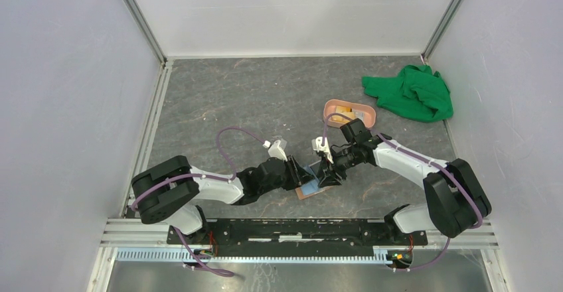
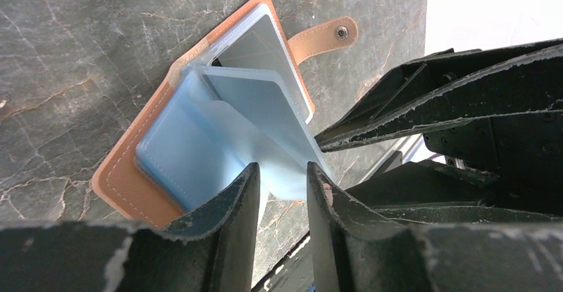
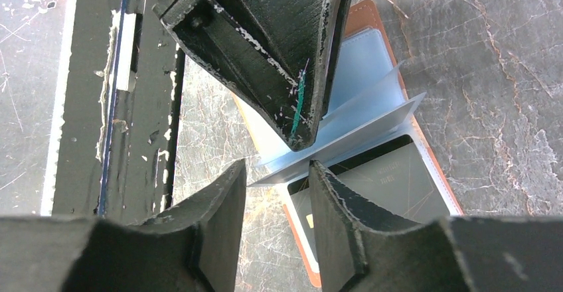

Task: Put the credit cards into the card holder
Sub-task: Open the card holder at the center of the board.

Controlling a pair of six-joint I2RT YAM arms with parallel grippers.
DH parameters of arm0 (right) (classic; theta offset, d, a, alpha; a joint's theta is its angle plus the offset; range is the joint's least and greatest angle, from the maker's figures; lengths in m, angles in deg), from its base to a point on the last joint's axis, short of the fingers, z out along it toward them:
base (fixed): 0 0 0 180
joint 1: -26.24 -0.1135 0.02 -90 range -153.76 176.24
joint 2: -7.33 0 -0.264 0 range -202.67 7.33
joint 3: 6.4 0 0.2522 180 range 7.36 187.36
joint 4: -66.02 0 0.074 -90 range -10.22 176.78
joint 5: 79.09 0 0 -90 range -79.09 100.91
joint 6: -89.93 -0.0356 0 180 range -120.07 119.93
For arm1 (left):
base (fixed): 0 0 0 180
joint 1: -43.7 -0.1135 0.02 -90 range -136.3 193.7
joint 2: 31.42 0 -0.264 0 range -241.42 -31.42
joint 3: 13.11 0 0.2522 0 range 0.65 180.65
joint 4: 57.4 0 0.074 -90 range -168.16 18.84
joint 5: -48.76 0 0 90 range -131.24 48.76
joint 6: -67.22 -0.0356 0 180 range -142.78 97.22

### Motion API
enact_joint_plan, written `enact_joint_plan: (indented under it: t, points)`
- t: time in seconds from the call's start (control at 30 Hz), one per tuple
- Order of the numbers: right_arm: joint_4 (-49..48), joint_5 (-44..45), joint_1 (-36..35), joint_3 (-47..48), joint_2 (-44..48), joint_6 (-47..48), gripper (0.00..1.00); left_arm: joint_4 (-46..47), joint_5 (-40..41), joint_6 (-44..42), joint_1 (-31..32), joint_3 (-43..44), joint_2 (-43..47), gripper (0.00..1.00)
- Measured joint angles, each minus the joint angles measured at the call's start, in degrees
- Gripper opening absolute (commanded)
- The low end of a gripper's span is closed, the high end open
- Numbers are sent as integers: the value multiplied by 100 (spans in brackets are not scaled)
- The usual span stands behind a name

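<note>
The tan card holder [image 1: 307, 188] lies open on the table between my two grippers. Its clear bluish sleeves [image 2: 219, 126] fan upward. In the right wrist view a black card [image 3: 388, 172] sits in the holder's lower sleeve. My left gripper [image 2: 282, 170] has its jaws a little apart, with a sleeve's free edge reaching between the tips. My right gripper [image 3: 277, 170] faces it from the other side, jaws also apart around a sleeve edge [image 3: 345, 136]. An orange-yellow card [image 1: 342, 112] lies in the pink tray [image 1: 332, 105].
A crumpled green cloth [image 1: 411, 93] lies at the back right beside the pink tray. The holder's snap tab [image 2: 325, 35] points away from the sleeves. The black base rail [image 1: 292, 229] runs just in front of the holder. Walls enclose the table on three sides.
</note>
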Motion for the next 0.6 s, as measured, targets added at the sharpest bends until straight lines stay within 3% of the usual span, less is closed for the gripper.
enact_joint_plan:
  t: [0.1, 0.6]
  points:
    - [37, 0, 2, 28, -9, 9, 59, 2, 0, 0, -2, -20, 0, 37]
    - [-4, 46, 179, 50, -11, -70, 63, -15, -9, 0, -50, -127, -98, 39]
